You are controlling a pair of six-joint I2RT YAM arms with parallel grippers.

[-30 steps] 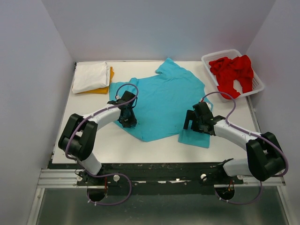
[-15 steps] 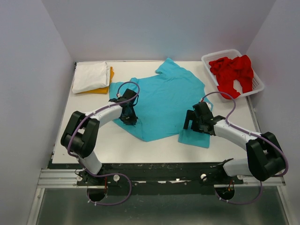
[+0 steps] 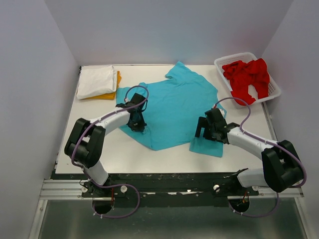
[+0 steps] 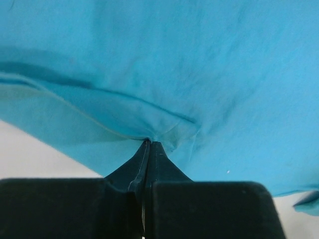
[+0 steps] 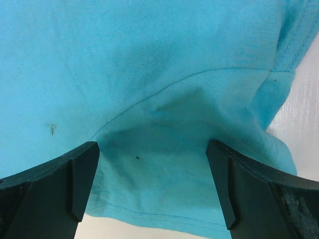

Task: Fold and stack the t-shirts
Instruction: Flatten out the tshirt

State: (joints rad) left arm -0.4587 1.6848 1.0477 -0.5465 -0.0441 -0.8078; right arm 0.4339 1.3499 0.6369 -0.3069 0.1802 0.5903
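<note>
The turquoise t-shirt (image 3: 174, 107) lies spread on the white table (image 3: 109, 154). My left gripper (image 3: 137, 124) is shut on a pinched fold of the shirt's left edge; in the left wrist view its fingertips (image 4: 149, 145) meet on the turquoise cloth (image 4: 199, 74). My right gripper (image 3: 208, 133) is open over the shirt's lower right sleeve, its fingers (image 5: 79, 179) standing wide apart above the sleeve cloth (image 5: 164, 164). Red t-shirts (image 3: 246, 77) fill the basket. A folded white t-shirt (image 3: 96, 80) lies on an orange one (image 3: 112, 94) at the back left.
The white slatted basket (image 3: 275, 89) stands at the back right corner. Grey walls close in the table on three sides. Bare table shows along the front edge and the right side (image 3: 249, 119).
My left gripper has shut on the shirt's left edge and has barely moved. The right arm has not moved.
</note>
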